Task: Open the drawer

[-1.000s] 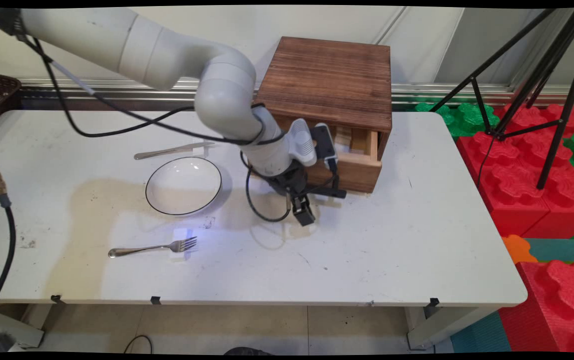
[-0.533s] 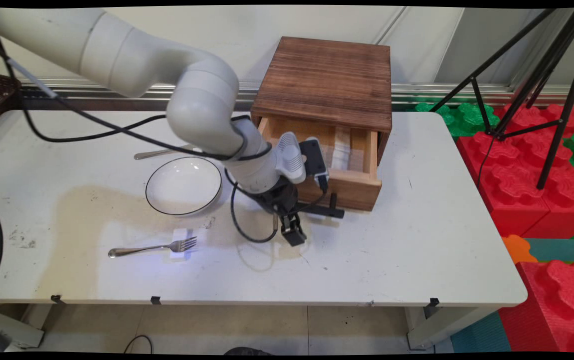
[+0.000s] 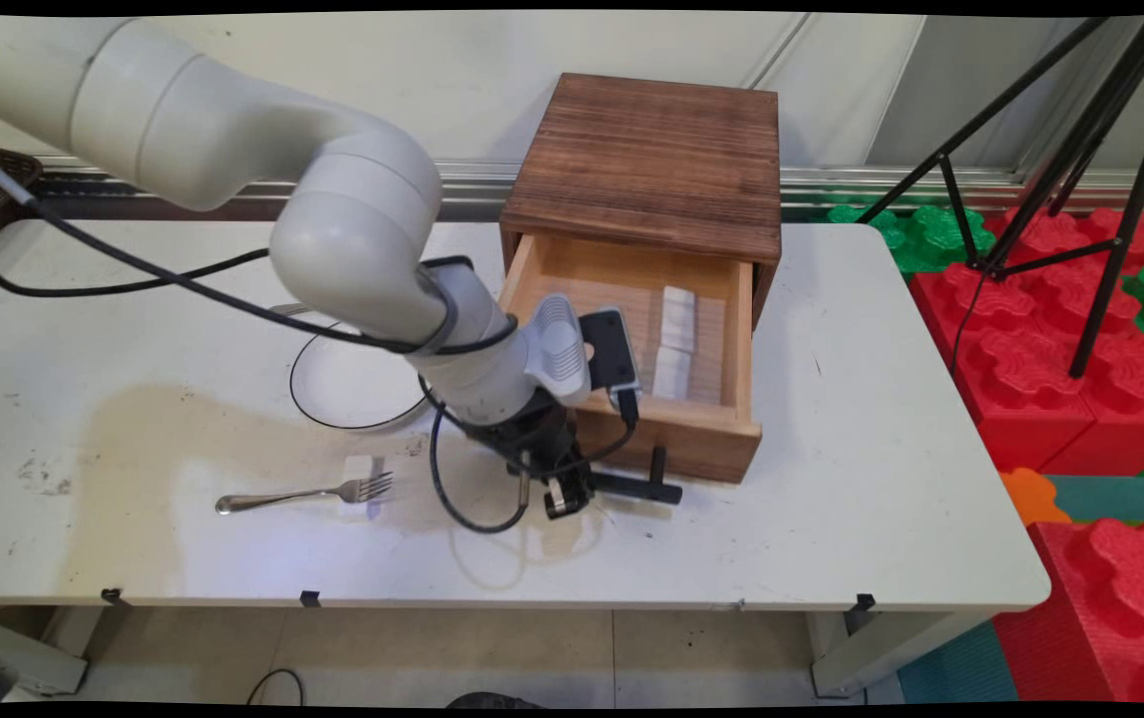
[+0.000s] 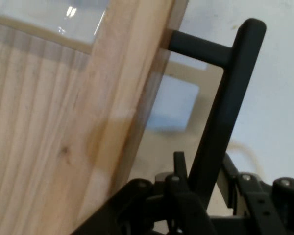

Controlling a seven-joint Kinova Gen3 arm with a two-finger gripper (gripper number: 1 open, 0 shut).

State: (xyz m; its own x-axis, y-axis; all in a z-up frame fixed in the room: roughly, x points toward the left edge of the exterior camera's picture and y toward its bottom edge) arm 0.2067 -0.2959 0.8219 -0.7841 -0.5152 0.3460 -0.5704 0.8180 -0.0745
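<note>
Gripper (image 3: 566, 496) low over the table (image 3: 831, 519), at the left end of the black handle (image 3: 636, 486) on the drawer (image 3: 631, 339); finger state unclear from here. Drawer stands well out of the wooden box (image 3: 646, 160) behind, with white blocks (image 3: 673, 339) inside. Left of the gripper: fork (image 3: 307, 493), tines on a small white block (image 3: 360, 472). Plate (image 3: 352, 384) up-left, partly behind the arm.
</note>
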